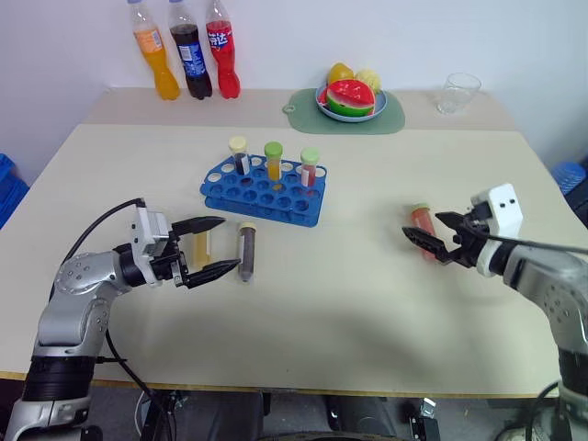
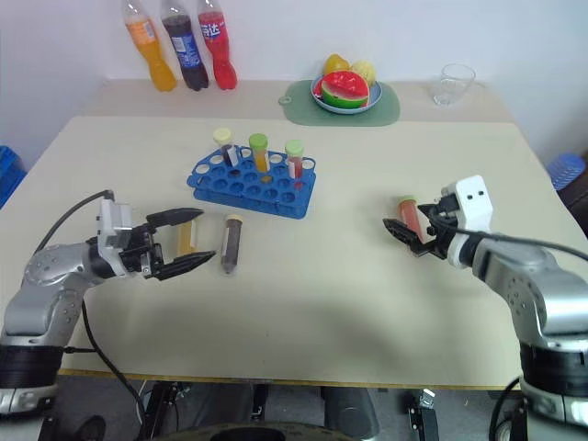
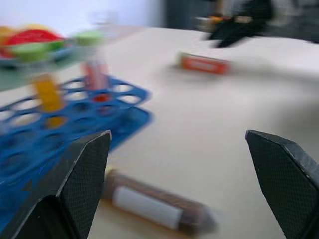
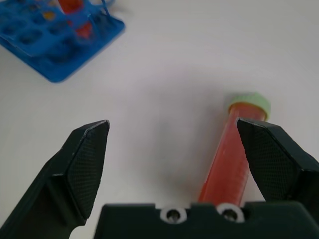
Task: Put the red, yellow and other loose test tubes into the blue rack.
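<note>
The blue rack [image 1: 265, 191] sits mid-table with three capped tubes upright in it. Three loose test tubes lie flat on the table. The yellow one [image 1: 201, 248] shows between the spread fingers of my open left gripper [image 1: 225, 244], and the brown one [image 1: 246, 250] lies just beyond the fingertips. In the left wrist view the brown tube [image 3: 154, 201] lies close by the rack [image 3: 99, 114]. The red tube [image 1: 422, 219], pale green cap, lies at the right. My open right gripper [image 4: 172, 129] straddles the red tube [image 4: 229, 159], which lies near one finger.
Three soda bottles [image 1: 188, 50] stand at the back left against the wall. A plate of fruit [image 1: 350, 96] rests on a green mat [image 1: 390, 119], and a clear glass [image 1: 457, 92] stands at the back right. A blue crate and a round blue ribbed object flank the table.
</note>
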Motion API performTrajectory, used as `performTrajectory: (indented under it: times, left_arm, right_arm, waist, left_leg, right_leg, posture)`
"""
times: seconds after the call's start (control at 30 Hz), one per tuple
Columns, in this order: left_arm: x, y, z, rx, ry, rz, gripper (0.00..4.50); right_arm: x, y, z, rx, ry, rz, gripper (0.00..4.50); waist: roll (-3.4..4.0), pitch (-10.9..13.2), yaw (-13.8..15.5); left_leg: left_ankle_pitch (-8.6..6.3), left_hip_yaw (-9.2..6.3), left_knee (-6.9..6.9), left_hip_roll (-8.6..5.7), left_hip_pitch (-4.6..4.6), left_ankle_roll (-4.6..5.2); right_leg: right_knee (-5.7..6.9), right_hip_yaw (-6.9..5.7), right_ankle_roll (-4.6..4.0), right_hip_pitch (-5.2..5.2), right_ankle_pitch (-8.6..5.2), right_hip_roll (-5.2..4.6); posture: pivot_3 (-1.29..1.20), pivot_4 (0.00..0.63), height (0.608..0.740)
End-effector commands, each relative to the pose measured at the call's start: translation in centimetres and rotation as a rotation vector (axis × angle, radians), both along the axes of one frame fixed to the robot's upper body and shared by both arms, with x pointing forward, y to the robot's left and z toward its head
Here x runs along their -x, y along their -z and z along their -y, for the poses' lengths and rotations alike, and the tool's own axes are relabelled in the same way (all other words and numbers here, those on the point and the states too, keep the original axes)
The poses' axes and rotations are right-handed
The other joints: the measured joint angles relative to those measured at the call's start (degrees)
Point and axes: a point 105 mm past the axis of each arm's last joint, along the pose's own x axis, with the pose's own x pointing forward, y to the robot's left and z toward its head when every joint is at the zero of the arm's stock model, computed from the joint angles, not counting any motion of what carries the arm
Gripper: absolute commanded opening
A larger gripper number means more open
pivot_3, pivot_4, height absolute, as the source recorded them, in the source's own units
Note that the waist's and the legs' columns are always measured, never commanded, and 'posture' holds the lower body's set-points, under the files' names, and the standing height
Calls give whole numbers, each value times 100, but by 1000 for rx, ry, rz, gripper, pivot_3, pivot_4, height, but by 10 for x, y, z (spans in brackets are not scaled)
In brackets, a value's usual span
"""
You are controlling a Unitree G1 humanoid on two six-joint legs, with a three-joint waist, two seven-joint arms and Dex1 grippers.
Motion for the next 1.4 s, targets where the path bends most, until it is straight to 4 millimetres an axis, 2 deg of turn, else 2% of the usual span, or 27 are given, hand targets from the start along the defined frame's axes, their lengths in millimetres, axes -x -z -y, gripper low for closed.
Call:
performTrajectory:
  times: [0.03, 0.27, 0.4, 0.77, 1.07, 1.17, 1.3, 1.37, 1.4]
  left_arm:
    - [3, -2, 7, -29, 115, 15, 4445]
    - [-5, 5, 24, -83, 234, 23, 4445]
    - [-11, 2, 33, -75, 249, 49, 4445]
    - [-7, 7, 29, -63, 220, 38, 4445]
    - [-3, 6, 25, -61, 196, 16, 4445]
    - [-2, 7, 25, -62, 196, 13, 4500]
    - [0, 7, 28, -60, 202, 13, 4500]
    - [0, 7, 28, -58, 202, 13, 4500]
    - [0, 7, 28, -58, 201, 13, 4500]
  right_arm:
    - [-9, -5, 8, 36, 32, -48, 4500]
    - [-31, -4, 9, 48, 67, -153, 4500]
    - [-39, -2, 18, 69, 98, -188, 4500]
    - [-52, 14, 26, 84, 159, -294, 4500]
    - [-45, 19, 19, 84, 118, -369, 4500]
    - [-43, 23, 18, 90, 111, -378, 3695]
    - [-38, 26, 12, 107, 78, -384, 1582]
    - [-35, 26, 11, 142, 50, -369, 864]
    - [-34, 25, 11, 157, 38, -361, 864]
  waist:
    - [0, 0, 2]
    - [0, 0, -25]
    - [0, 0, -23]
    - [1, 1, -40]
    - [1, 0, -45]
    - [1, 0, -43]
    - [1, 0, -35]
    - [1, 0, -28]
    - [1, 0, -22]
  left_leg:
    - [0, 0, 0, 0, -1, 0]
    - [0, 1, 1, 0, 0, 2]
    - [-1, 0, 1, -1, -3, 2]
    - [-4, 1, -1, 1, -5, 8]
    - [-4, 0, -1, 2, -4, 8]
    - [-4, 0, -2, 4, -3, 8]
    - [-4, 0, -1, 4, -3, 8]
    - [-4, 0, -1, 3, -4, 8]
    - [-4, 0, -1, 3, -4, 8]
  right_leg:
    - [0, 0, 0, 0, 0, 0]
    - [3, -1, 16, -3, 9, 2]
    - [3, -2, 22, -4, 12, 2]
    - [9, -1, 24, -13, 13, 2]
    - [9, -2, 24, -13, 13, 4]
    - [9, -2, 24, -13, 13, 6]
    - [9, -2, 24, -12, 13, 6]
    - [9, -2, 24, -11, 13, 4]
    - [8, -2, 24, -11, 13, 4]
  posture:
    - [0, 150, 740]
    - [0, 150, 740]
    - [0, 150, 740]
    - [0, 150, 740]
    - [0, 150, 740]
    - [0, 150, 740]
    - [0, 150, 740]
    - [0, 150, 740]
    - [0, 150, 740]
